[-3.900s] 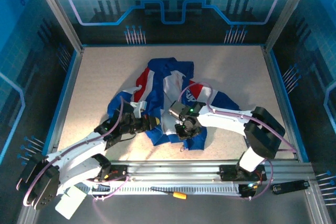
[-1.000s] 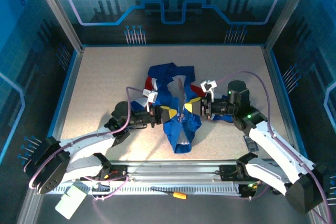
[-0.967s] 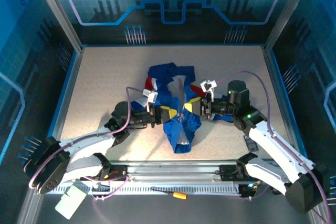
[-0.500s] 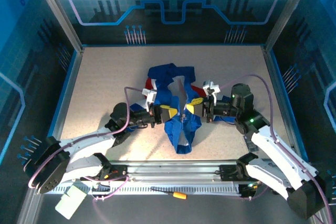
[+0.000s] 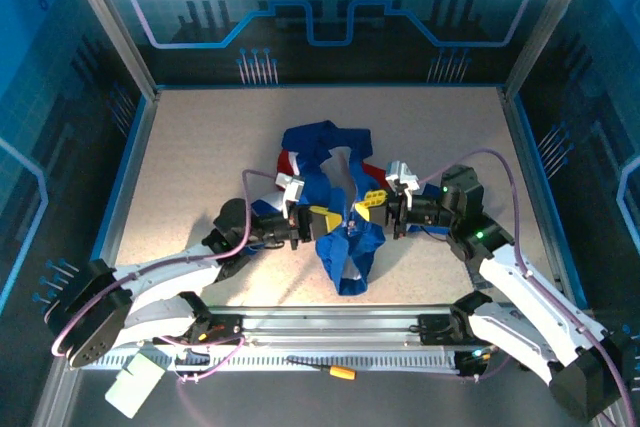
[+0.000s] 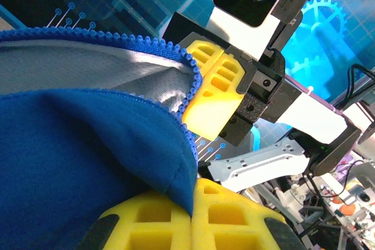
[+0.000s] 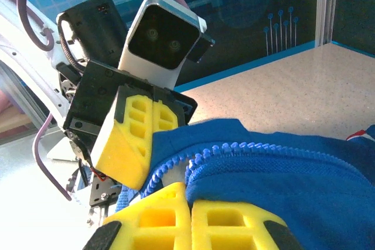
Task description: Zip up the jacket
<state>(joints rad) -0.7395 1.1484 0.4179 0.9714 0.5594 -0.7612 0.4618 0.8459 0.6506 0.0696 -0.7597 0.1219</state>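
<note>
Top external view — left gripper [image 5: 322,217] and right gripper [image 5: 367,204] each clamp a zipper edge of the jacket [image 5: 350,249]

The jacket [image 5: 352,247] lies between left end effector [image 5: 322,219] and right end effector [image 5: 366,207].

The left gripper [image 6: 191,218] pinches a blue fold of the jacket [image 6: 76,150], its pads pressed together. Facing it, the right gripper [image 6: 204,95] clamps the other toothed zipper edge [image 6: 140,41], which borders the grey-white lining [image 6: 88,74].
</note>
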